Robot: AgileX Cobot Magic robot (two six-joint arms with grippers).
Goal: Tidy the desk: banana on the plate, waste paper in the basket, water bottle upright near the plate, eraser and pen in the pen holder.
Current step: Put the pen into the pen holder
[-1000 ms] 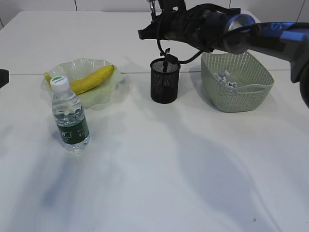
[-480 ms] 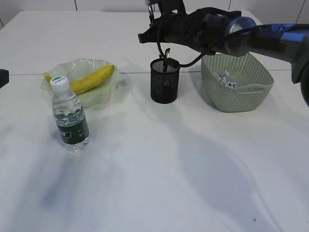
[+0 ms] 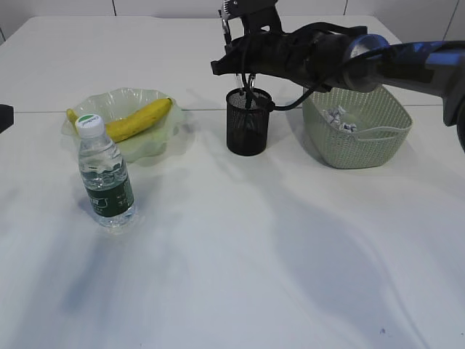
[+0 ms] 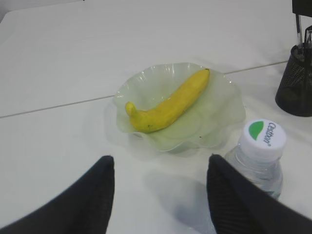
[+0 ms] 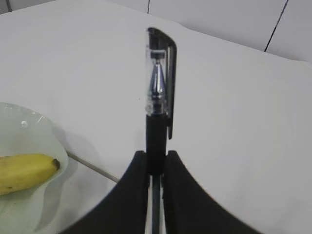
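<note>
Right hand (image 5: 155, 168) pinched tight; left hand (image 4: 158, 195) spread wide, empty.

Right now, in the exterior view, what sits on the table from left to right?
plate with the banana → pen holder → basket. The water bottle overlaps the plate's left side, so I leave it out.

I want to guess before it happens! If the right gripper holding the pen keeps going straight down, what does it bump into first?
Probably the pen holder. The right gripper hangs right above its open top, shut on the pen, so the pen's lower end should go inside first. How deep it already sits is hard to tell.
</note>
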